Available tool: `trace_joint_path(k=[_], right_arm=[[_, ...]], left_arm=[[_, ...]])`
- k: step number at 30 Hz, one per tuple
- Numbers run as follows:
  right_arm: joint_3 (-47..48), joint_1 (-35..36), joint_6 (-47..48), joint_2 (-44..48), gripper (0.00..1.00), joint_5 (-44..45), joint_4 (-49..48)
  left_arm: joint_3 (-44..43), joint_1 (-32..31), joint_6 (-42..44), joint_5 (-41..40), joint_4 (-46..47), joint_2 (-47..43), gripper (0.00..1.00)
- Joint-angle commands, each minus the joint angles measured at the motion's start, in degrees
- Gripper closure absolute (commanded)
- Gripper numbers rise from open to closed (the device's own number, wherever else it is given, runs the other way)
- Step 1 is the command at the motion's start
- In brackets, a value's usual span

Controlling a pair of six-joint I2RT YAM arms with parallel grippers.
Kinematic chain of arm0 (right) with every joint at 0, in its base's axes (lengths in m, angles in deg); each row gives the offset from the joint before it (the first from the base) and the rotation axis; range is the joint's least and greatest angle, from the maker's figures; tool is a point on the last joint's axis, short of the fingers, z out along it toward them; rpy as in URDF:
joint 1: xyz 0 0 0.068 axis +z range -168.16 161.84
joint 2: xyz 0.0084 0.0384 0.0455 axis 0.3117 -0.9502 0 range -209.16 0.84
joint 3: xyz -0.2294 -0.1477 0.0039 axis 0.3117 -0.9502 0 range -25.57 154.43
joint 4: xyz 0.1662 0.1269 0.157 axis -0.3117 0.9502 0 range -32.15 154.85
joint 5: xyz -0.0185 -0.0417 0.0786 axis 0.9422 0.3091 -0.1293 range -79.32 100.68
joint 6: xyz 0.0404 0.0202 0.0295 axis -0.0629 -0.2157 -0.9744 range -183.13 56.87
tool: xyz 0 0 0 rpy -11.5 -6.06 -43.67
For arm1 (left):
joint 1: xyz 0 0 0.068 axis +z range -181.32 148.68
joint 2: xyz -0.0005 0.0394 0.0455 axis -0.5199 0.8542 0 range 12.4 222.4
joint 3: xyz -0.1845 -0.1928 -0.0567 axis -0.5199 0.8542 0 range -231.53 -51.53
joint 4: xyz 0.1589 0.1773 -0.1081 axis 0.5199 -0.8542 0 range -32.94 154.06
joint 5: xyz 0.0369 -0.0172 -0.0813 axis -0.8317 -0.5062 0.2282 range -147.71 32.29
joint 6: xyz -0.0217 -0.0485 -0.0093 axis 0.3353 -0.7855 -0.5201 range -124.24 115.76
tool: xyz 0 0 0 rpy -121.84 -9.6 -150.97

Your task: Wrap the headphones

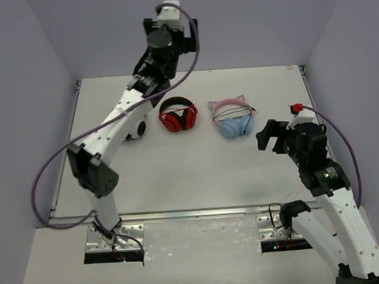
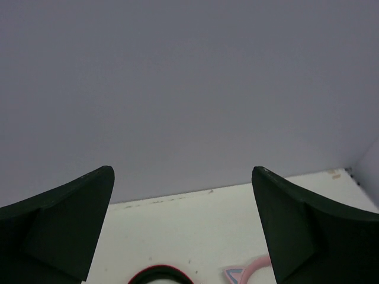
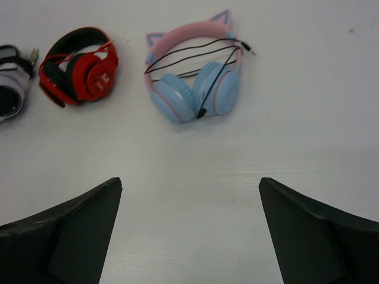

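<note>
Looks to me like the wrap is basically done: the thin black cable sits in loops across the pink band of the headphones, with the plug end poking out at the far right. So the job now is mostly not wrecking it. I'd pull away without dragging a finger through those loops, and if the plug needs tucking, pinch only the cable. Both grippers are empty, jaws spread wide. The headphones lie on the table, right of the red-and-black headphones. The right gripper sits nearer and a bit right of them, well apart. The left gripper is up high, far and left.
</note>
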Motion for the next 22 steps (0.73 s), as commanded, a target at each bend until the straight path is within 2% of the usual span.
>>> trace_joint_path(k=[1,2,4,5,6,7,8,10,12,13,17,22], right_arm=[[5.22,0.17,3.54,-1.38,0.01,15.35,6.86],[5.32,0.08,4.16,-1.56,0.01,16.24,7.21],[5.06,0.16,4.17,-1.74,0.01,17.21,7.65],[4.45,0.25,4.16,-1.39,0.01,17.21,7.57],[3.75,0.17,4.34,-1.04,0.01,16.95,7.04],[2.44,0.17,4.95,-0.69,0.01,16.25,6.60],[2.08,0.25,5.30,0.18,0.01,15.81,6.08],[1.90,0.17,5.39,0.98,0.01,14.06,5.98],[1.55,0.17,5.39,3.00,0.01,12.13,6.25],[0.41,0.25,5.92,3.79,0.01,11.33,5.90],[-1.70,0.25,6.80,6.43,0.01,8.16,5.55],[-1.80,0.25,7.33,6.08,0.01,6.93,5.37]], left_arm=[[12.29,1.96,-17.47,-25.57,-19.25,-13.12,0.00],[21.03,2.49,-26.03,-33.00,-22.72,-19.76,0.00],[31.26,2.58,-34.17,-38.94,-32.45,-27.00,0.00],[36.62,2.58,-41.16,-42.19,-34.86,-34.69,0.00],[46.59,2.58,-43.76,-43.17,-36.88,-38.68,0.00],[51.13,2.58,-48.13,-43.62,-39.68,-42.20,0.00],[55.26,2.58,-49.13,-43.45,-40.24,-49.29,0.00],[64.31,0.32,-50.70,-42.66,-40.67,-55.57,0.00],[66.19,-7.30,-47.76,-41.53,-38.59,-62.35,0.00],[67.68,-7.61,-45.74,-41.08,-37.35,-64.02,0.00],[67.70,-7.61,-45.72,-44.68,-44.63,-69.65,0.00],[71.21,-7.61,-44.31,-46.79,-43.67,-75.36,0.00]])
